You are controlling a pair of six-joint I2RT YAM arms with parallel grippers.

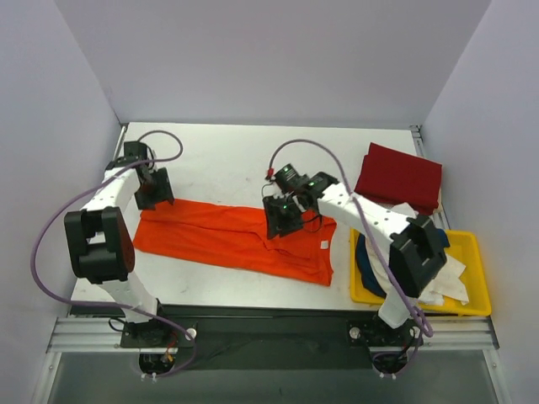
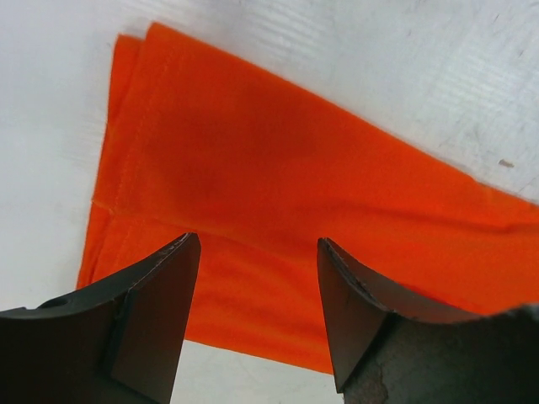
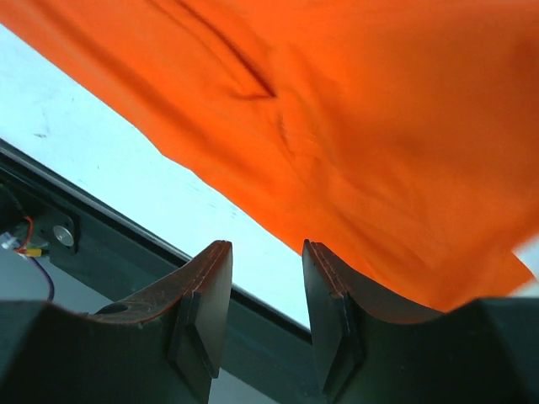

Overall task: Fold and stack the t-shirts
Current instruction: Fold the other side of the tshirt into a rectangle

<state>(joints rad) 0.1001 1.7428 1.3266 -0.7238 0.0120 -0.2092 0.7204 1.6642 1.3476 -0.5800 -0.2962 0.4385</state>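
At the near right corner the yellow bin (image 1: 477, 252) holds a white t-shirt (image 1: 450, 273) and a navy t-shirt (image 1: 363, 254). Along the near edge the orange t-shirt (image 1: 227, 240) lies as a long, creased band. The left gripper (image 2: 257, 244), wide and empty, hangs over its left end and the right gripper (image 3: 265, 248), narrowly parted and empty, over its middle, likely for the next fold. Farther back by the right edge, the dark red t-shirt (image 1: 398, 177) sits folded.

**White table in a pale booth**

A scuffed white table (image 1: 219, 160) stands enclosed by a plain back wall (image 1: 278, 59), left wall (image 1: 42, 126) and right wall (image 1: 497, 126). An aluminium rail (image 1: 269, 334) runs along its near edge. The light is soft and even.
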